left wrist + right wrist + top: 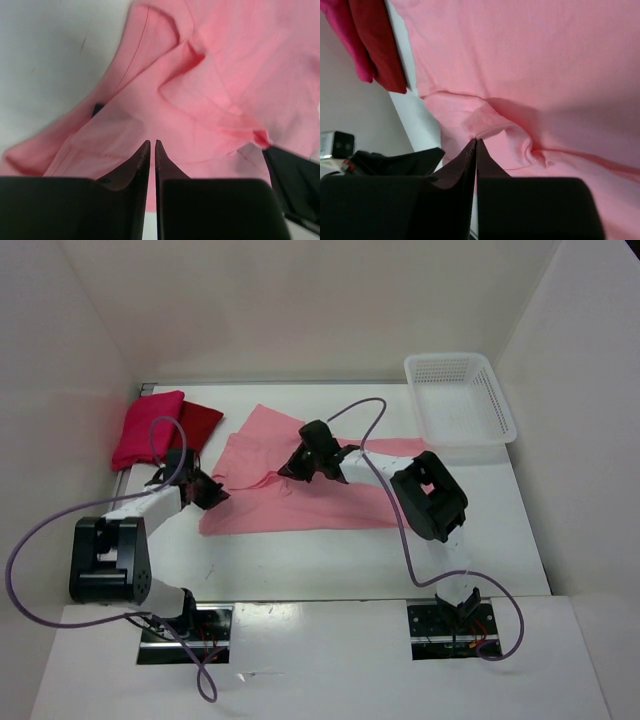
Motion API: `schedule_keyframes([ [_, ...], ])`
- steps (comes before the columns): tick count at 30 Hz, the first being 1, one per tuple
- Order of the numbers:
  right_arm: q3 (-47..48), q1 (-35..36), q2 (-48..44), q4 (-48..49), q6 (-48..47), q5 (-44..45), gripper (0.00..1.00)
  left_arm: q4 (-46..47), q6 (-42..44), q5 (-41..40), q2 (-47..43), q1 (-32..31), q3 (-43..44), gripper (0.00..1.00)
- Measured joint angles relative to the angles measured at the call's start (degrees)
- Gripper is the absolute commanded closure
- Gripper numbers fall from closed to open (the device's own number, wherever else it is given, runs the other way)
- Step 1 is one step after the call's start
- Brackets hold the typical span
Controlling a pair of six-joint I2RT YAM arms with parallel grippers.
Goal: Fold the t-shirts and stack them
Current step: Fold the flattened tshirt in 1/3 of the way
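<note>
Salmon t-shirt [310, 505], near edge straight on table [350, 560].

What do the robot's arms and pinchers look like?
The left arm and right arm are chunky black blocks joined by white tubes. A long purple cable loops along each one. The left gripper and right gripper each have two flat black fingers tapering to pointed tips.

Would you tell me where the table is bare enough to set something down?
Bare table runs between the salmon shirt and the arm bases, and along the far edge between the dark red shirt and the basket. Far left, around the magenta shirt, is crowded.
</note>
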Motion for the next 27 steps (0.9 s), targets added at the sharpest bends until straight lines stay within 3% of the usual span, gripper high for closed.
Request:
schedule_keyframes([
  [5,1.3,0.8,-2.1,-4.1,-6.3,3.0,1.0,1.5,-1.2,0.1,9.1,0.0,4.5,1.0],
  [11,0.3,3.3,-5.6,-6.1,-11.2,5.7,1.0,2.0,-1.2,-0.1,14.1,0.0,7.8,1.0],
  [12,0.2,3.6,-6.0,-6.4,-11.9,5.9,0.92,2.2,-1.2,-0.1,14.4,0.0,8.1,1.0],
  [13,0.1,3.7,-6.4,-6.5,-12.3,6.0,0.91,2.6,-1.2,0.0,14.8,0.0,8.3,1.0],
  [18,-1.6,3.4,-7.1,-7.0,-13.7,7.1,0.91,3.9,-2.4,0.0,15.1,0.0,8.3,1.0],
  [19,-1.8,3.2,-7.1,-7.1,-13.8,7.0,0.8,4.0,-2.6,0.1,15.1,0.0,8.3,0.99],
  [21,-2.0,2.6,-7.1,-7.4,-13.9,7.0,0.73,4.4,-2.8,0.1,15.1,0.0,8.3,0.99],
  [27,-2.0,1.7,-7.1,-7.3,-14.3,5.7,0.77,5.8,-4.2,0.2,17.2,0.0,10.4,0.98],
])
